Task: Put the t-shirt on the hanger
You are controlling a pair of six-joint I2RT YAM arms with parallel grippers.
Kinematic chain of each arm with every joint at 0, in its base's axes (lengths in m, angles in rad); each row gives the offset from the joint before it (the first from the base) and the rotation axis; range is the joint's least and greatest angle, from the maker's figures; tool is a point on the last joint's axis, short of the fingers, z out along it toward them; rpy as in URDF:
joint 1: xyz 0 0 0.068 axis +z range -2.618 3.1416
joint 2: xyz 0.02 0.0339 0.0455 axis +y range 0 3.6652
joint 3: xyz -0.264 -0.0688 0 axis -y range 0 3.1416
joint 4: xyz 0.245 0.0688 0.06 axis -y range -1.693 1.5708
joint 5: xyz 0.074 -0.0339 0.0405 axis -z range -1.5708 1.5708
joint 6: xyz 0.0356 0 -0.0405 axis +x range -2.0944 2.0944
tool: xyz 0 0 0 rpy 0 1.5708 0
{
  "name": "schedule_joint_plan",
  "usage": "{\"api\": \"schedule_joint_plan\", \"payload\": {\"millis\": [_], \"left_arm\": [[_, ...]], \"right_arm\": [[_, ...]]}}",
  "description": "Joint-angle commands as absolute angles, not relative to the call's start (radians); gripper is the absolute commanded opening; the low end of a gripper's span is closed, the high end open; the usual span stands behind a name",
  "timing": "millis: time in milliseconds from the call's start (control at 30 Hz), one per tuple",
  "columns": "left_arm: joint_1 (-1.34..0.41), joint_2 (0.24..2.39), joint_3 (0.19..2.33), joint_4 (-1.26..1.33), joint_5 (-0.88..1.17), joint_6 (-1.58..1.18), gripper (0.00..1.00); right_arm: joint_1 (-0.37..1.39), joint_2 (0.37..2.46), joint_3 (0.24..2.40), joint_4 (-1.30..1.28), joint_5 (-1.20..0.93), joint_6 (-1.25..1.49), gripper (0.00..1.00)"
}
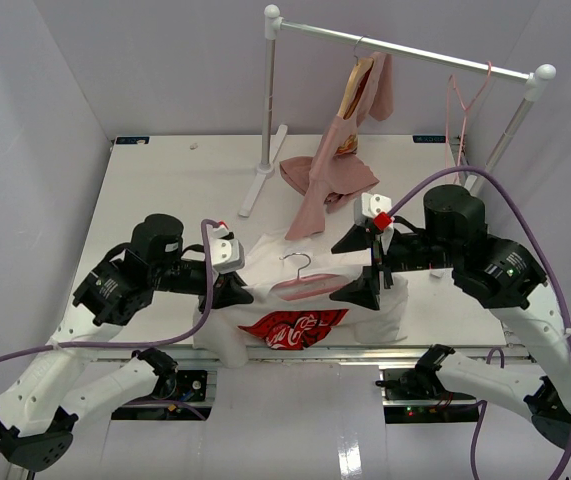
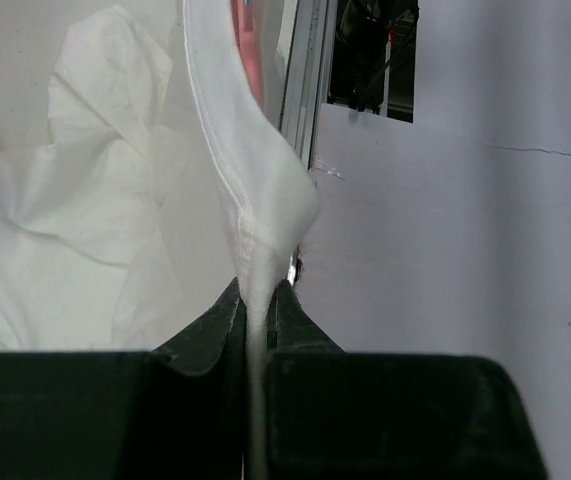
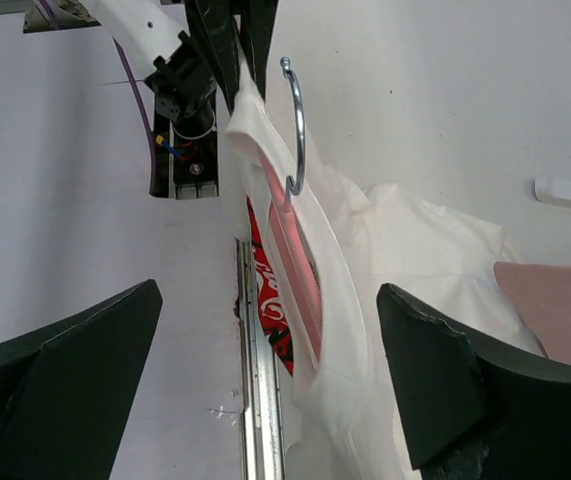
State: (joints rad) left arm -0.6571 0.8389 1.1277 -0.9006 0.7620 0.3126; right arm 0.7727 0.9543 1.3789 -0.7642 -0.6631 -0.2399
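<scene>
At the lower middle of the top view, the t-shirt [image 1: 305, 312] lies bunched along the table's [image 1: 165, 190] near edge, with its red graphic facing the arm bases. On its left side the left gripper [image 2: 257, 300] is clamped on a seam fold of the white cloth. This hold most likely anchors that shoulder so the neck opening stays stretched. On the right side the right gripper [image 3: 265, 300] has its jaws spread wide and grips nothing. The collar passes between its fingers [image 3: 65, 380] without touching them, so it looks placed to take hold of the other shoulder.

Just beyond, the hanger [image 3: 300, 265] sits inside the shirt. Its pink bar shows through the neck and its metal hook pokes out towards the far side. The folds make it hard to tell whether both shoulders are seated on the hanger's arms, so the dressing looks close to done rather than finished.

Farther back, right of centre, a dusty-pink garment [image 1: 330, 175] hangs from the rail [image 1: 405, 45] and pools on the table. A spare hanger [image 1: 465, 110] hangs near the rail's right end.
</scene>
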Motion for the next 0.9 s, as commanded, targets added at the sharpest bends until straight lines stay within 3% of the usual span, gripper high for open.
{"api": "schedule_joint_plan", "payload": {"millis": [0,233,433,533,767,867], "left_arm": [[-0.653,0.801,1.11,-0.924,0.786,0.336,0.0],[-0.652,0.828,1.156,-0.949,0.859,0.354,0.0],[-0.653,0.879,1.181,-0.955,0.893,0.376,0.0],[-0.653,0.887,1.194,-0.951,0.898,0.377,0.0],[-0.653,0.846,1.139,-0.857,0.93,0.387,0.0],[-0.653,0.832,1.123,-0.837,0.959,0.417,0.0]], "right_arm": [[0.776,0.972,1.401,-0.884,-0.597,-0.303,0.97],[0.776,0.924,1.281,-0.843,-0.488,-0.352,1.0],[0.776,0.971,1.282,-0.853,-0.555,-0.353,0.85],[0.777,0.978,1.252,-0.828,-0.541,-0.344,0.7],[0.778,0.934,1.19,-0.789,-0.59,-0.313,0.54],[0.776,0.899,1.195,-0.801,-0.596,-0.303,0.36]]}}
